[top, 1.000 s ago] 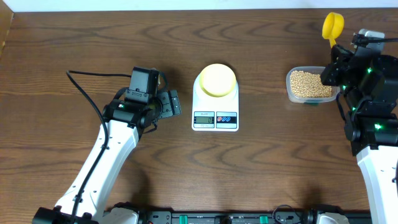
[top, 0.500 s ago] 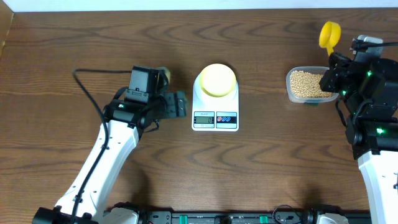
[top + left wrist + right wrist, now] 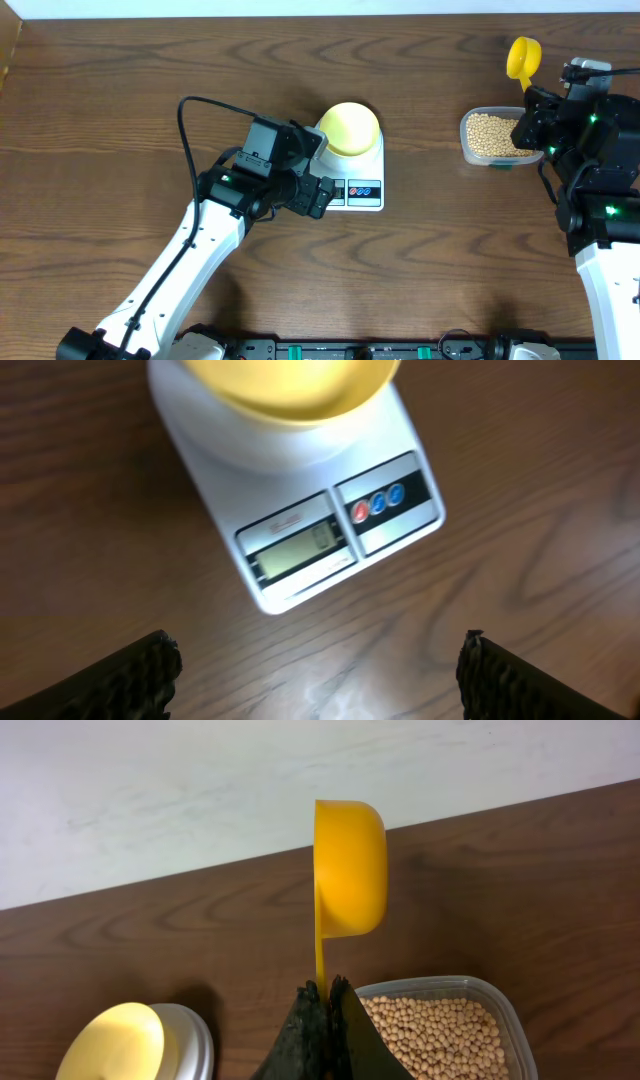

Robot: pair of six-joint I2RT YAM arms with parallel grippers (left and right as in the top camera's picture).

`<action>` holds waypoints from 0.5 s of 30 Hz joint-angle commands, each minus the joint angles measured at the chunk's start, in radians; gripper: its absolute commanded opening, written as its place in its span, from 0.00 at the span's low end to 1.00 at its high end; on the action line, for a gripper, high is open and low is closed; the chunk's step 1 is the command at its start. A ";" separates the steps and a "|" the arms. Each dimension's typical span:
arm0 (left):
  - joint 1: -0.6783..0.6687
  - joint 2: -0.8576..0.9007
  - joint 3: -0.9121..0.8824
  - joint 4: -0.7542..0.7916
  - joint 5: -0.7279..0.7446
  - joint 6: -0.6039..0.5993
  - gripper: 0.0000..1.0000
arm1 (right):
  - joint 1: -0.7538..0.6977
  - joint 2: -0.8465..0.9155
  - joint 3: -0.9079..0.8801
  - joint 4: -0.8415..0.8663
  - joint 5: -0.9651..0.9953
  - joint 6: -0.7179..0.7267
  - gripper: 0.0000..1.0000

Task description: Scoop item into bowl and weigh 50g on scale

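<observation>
Ok so the right gripper (image 3: 325,995) is clamped tight on the thin handle of the bright yellow plastic scoop (image 3: 350,870), cup end pointing up, hanging just past the far edge of the clear rectangular plastic tub (image 3: 425,984). The small round beige beans (image 3: 440,1030) are all in that tub in a fairly even layer. I only get the scoop side-on, so I can't tell if anything's in it, but my guess is it's empty.

The small round pale yellow-green bowl (image 3: 350,127) sits on the platform of the flat white digital scale (image 3: 200,460), mid-way across the dark wooden table (image 3: 100,80) and well apart from the tub. From above it looks empty.

The left gripper (image 3: 318,650) has its jaws spread wide with nothing between them, hovering just in front of the scale's grey display (image 3: 295,550) and the red and blue buttons (image 3: 378,505). The digits are too faint to read.

My read is that nothing's weighed yet and the first scoop is about to happen. Tips for doing it well:
- tip the cup down and drag it shallow through the beans, since a heaped scoop sheds on the way over
- carry it level, because it's a long trip to the bowl
- pour in small shakes from low over the bowl, as these roll and bounce
- keep the left arm off the platform and bowl, any touch probably throws the reading
- zero the scale with the bowl on it before pouring, if that's what the left arm is there for
</observation>
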 commanded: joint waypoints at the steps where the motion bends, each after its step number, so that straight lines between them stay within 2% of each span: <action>1: 0.000 -0.012 0.011 -0.006 -0.063 0.012 0.90 | -0.004 -0.017 0.016 0.000 -0.010 0.013 0.01; 15: 0.000 -0.011 0.011 0.043 -0.095 0.000 0.90 | -0.003 -0.012 0.016 -0.044 0.001 0.014 0.01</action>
